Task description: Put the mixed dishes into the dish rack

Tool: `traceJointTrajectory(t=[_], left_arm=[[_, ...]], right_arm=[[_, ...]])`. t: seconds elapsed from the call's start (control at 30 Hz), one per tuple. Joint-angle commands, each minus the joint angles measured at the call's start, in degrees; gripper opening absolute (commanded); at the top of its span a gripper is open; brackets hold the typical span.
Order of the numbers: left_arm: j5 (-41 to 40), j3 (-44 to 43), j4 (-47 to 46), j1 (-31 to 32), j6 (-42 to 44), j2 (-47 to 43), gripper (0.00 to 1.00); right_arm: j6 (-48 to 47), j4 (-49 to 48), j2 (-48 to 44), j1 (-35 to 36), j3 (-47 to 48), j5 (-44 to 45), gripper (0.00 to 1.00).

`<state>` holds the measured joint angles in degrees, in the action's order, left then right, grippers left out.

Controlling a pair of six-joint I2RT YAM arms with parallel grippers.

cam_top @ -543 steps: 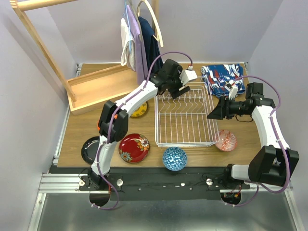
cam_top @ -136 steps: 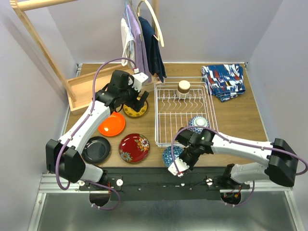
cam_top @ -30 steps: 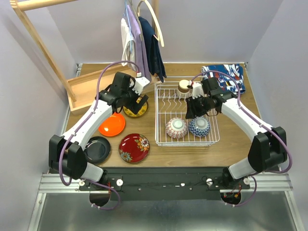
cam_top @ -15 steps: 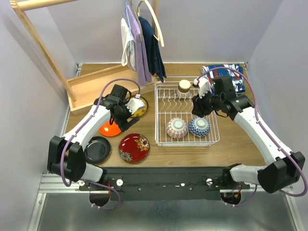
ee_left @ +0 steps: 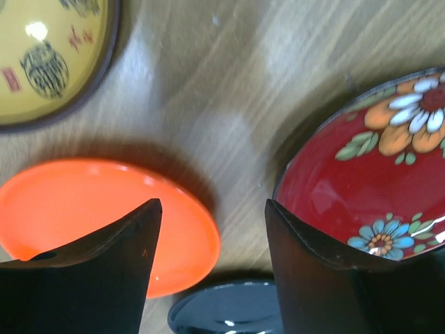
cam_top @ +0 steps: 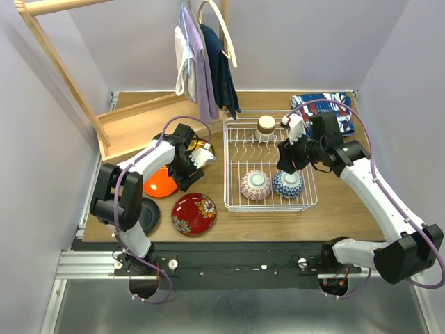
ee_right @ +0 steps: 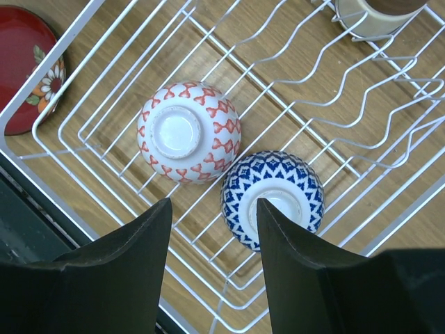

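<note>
Above the wooden table (ee_left: pixel 229 104), left hand (ee_left: pixel 212 203) gapes empty by orange plate (ee_left: pixel 90 202), right hand (ee_right: pixel 213 202) likewise over dish rack (cam_top: pixel 271 207).

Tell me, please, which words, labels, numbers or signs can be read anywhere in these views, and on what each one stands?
Nothing here reads as a legible word or number.
Yellow plate: a dark round stamp-like mark and small red character-like marks, too blurred to read.
Red floral plate, pink bowl, blue bowl: patterns only, no writing.

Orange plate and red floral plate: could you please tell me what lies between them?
In the left wrist view, only bare table separates the orange plate and red floral plate.
</note>
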<state>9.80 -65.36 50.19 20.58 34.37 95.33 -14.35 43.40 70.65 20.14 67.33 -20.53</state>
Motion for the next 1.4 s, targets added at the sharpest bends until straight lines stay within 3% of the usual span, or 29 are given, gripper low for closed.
traceJointTrajectory(t=[0.0, 0.2, 0.8, 0.87, 0.97, 1.07, 1.1, 1.37], left_arm=[[4.4, -4.1, 1.2, -0.4, 0.3, 3.1, 0.67], [7.2, -6.1, 4.9, -0.3, 1.1, 6.5, 0.59], [12.4, -3.7, 8.1, 4.1, 2.9, 11.0, 0.58], [11.9, -3.4, 7.6, 4.9, 2.5, 11.6, 0.54], [11.8, -4.2, 7.4, 5.3, 1.5, 13.2, 0.38], [11.6, -4.7, 7.3, 5.3, 1.0, 13.8, 0.17], [11.2, -4.8, 7.5, 5.3, 1.0, 13.4, 0.03], [9.7, -1.4, 13.6, 2.3, 7.5, -0.1, 0.00]], right_arm=[[1.3, 0.6, -1.9, -0.2, -1.4, -1.4, 0.60], [1.3, -0.7, -2.9, -0.3, -2.9, -0.8, 0.60], [1.1, -1.9, -4.5, -0.2, -5.8, 0.1, 0.60], [1.0, -2.2, -4.2, -0.3, -5.7, 0.1, 0.60], [0.8, -2.5, -3.9, -0.3, -5.5, 0.1, 0.60], [0.6, -2.9, -3.7, -0.4, -5.7, 0.1, 0.60], [0.5, -2.9, -3.6, -0.3, -5.7, 0.0, 0.60], [-1.5, -2.6, -1.2, -0.4, -1.5, -4.7, 0.60]])
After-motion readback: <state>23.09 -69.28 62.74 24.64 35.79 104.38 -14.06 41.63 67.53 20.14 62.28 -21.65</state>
